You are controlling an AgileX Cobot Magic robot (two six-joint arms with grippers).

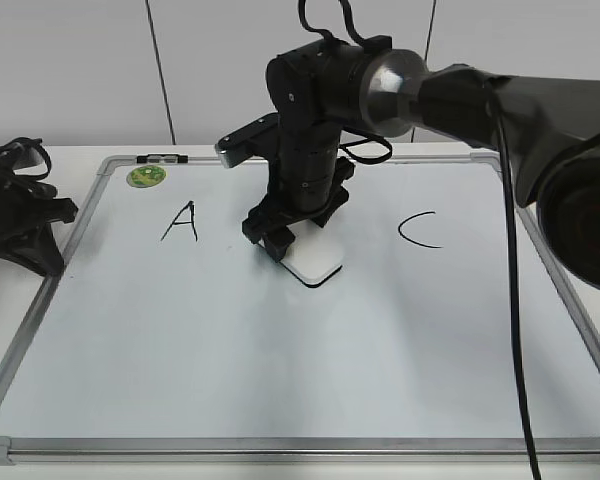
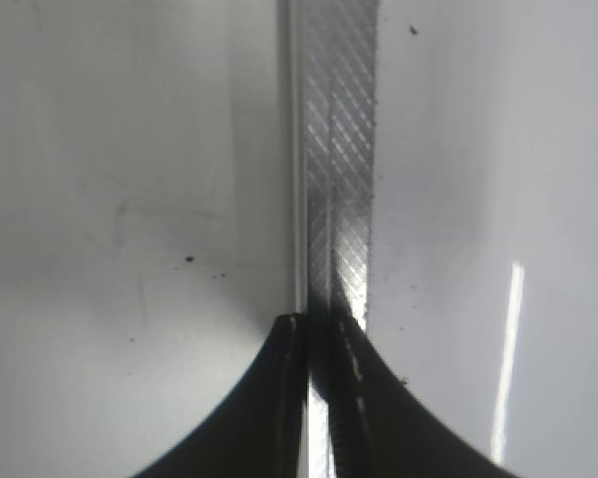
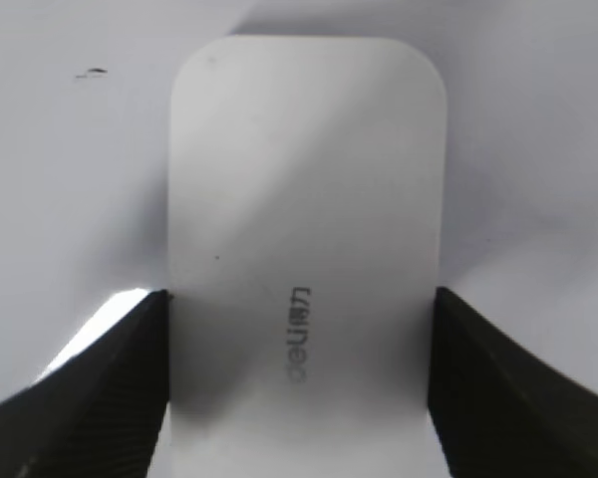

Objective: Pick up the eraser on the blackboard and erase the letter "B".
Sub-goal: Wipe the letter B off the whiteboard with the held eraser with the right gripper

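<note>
White wall panels back a pale counter (image 1: 70, 155) carrying the blackboard (image 1: 280, 390), which lies flat in its grey frame. At the board's middle the eraser (image 1: 315, 262) rests flat on the writing surface, pinched on its two long sides by the right end effector (image 3: 297, 368), whose dark fingers (image 3: 100, 388) press against the white block with its grey lettering between them. The letter "B" cannot be seen; the arm and eraser cover that stretch. Left of this end effector stands a black "A" (image 1: 181, 221), right of it a black "C" (image 1: 419, 230); a green magnet (image 1: 146, 176) sits beyond the "A". The left end effector (image 2: 319, 398), pressed together, hovers over the board's frame edge (image 2: 339, 149), well apart.
</note>
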